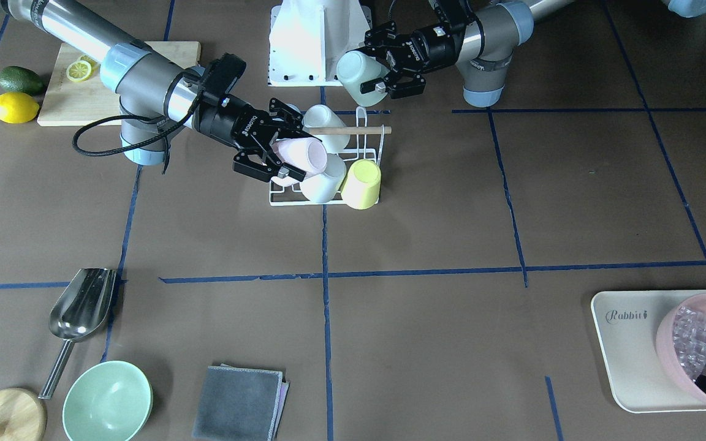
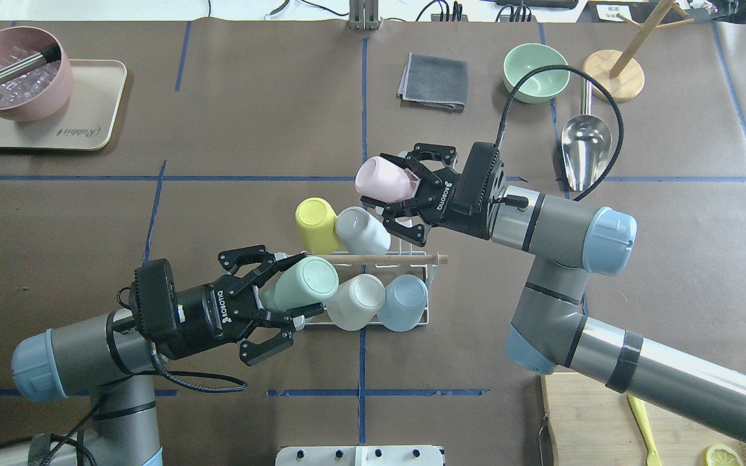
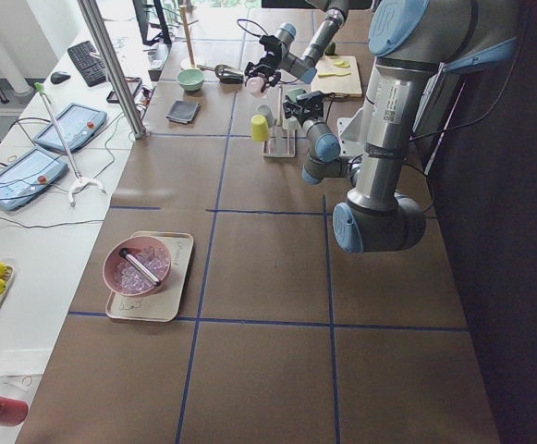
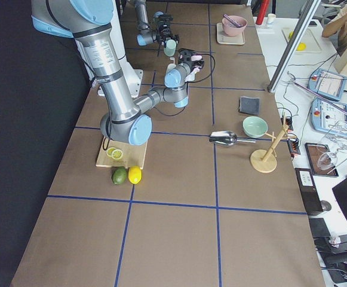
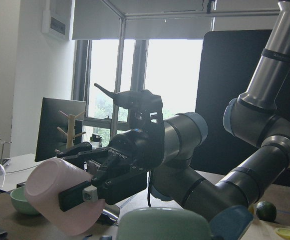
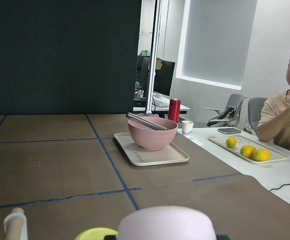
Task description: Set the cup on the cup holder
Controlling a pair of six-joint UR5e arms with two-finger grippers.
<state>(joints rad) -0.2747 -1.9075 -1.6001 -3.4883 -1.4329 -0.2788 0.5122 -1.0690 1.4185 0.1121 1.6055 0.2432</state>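
The cup holder (image 2: 412, 259), a white wire rack with a wooden rod, stands mid-table and also shows in the front-facing view (image 1: 365, 131). Several cups hang on it: yellow (image 2: 316, 223), grey-white (image 2: 361, 230), white (image 2: 355, 301) and blue (image 2: 404, 302). My left gripper (image 2: 289, 289) is shut on a pale green cup (image 2: 302, 279) at the rack's near left corner, tilted, above the rack. My right gripper (image 2: 379, 180) is shut on a pink cup (image 2: 381, 181) held tilted over the rack's far right side. The left wrist view shows the pink cup (image 5: 60, 202) in the right gripper.
A tray (image 2: 98, 97) with a pink bowl (image 2: 17, 81) of ice sits at the far left. A grey cloth (image 2: 434, 81), green bowl (image 2: 536, 71), metal scoop (image 2: 585, 145) and wooden stand (image 2: 622, 74) lie at the far right. A cutting board (image 1: 62, 92), lemon (image 1: 15, 108) and avocado (image 1: 20, 79) sit beside the right arm.
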